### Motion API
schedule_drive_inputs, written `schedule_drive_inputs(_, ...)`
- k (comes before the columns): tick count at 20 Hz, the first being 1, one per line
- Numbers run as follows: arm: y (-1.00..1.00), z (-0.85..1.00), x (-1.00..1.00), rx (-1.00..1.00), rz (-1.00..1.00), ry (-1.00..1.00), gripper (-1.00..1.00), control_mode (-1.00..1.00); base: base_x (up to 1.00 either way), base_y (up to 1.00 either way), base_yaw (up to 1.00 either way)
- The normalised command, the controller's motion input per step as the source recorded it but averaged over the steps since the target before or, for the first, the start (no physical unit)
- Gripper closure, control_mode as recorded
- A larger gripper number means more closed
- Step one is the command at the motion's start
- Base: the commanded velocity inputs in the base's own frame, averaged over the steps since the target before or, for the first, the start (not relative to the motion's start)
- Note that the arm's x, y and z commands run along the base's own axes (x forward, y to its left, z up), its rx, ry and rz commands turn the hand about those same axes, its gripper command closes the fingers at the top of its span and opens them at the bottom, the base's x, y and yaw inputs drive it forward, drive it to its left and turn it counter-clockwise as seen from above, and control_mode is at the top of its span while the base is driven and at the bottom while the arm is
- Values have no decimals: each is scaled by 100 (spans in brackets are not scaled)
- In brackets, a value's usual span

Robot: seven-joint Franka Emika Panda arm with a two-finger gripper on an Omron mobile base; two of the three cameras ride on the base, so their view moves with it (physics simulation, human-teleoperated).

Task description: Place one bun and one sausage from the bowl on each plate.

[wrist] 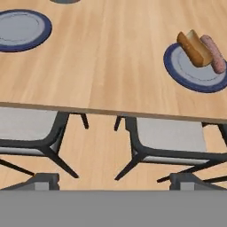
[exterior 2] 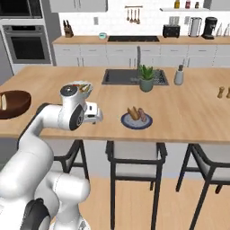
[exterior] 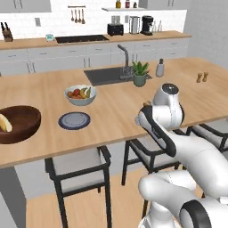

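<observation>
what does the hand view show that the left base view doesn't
Hand view alone: the plate that carries a bun and a sausage, side by side, and the open gripper, its tips wide apart at the bottom.

Left base view alone: the wooden bowl with a bun in it, the fruit bowl, the sink, the potted plant.

Both: the bare plate, the wooden countertop and the stools tucked under its edge.
</observation>
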Motion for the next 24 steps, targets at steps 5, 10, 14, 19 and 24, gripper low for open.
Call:
schedule_drive_inputs(5, 0, 0, 0, 0, 0, 0, -100, 100, -4, 100, 6)
schedule_drive_inputs(10, 0, 0, 0, 0, 0, 0, -100, 100, 29, 100, 0)
schedule_drive_inputs(14, 0, 0, 0, 0, 0, 0, -100, 100, 66, 100, -5)
schedule_drive_inputs(19, 0, 0, 0, 0, 0, 0, -100, 100, 80, 30, 0)
schedule_drive_inputs(24, 0, 0, 0, 0, 0, 0, -100, 100, 36, 48, 11)
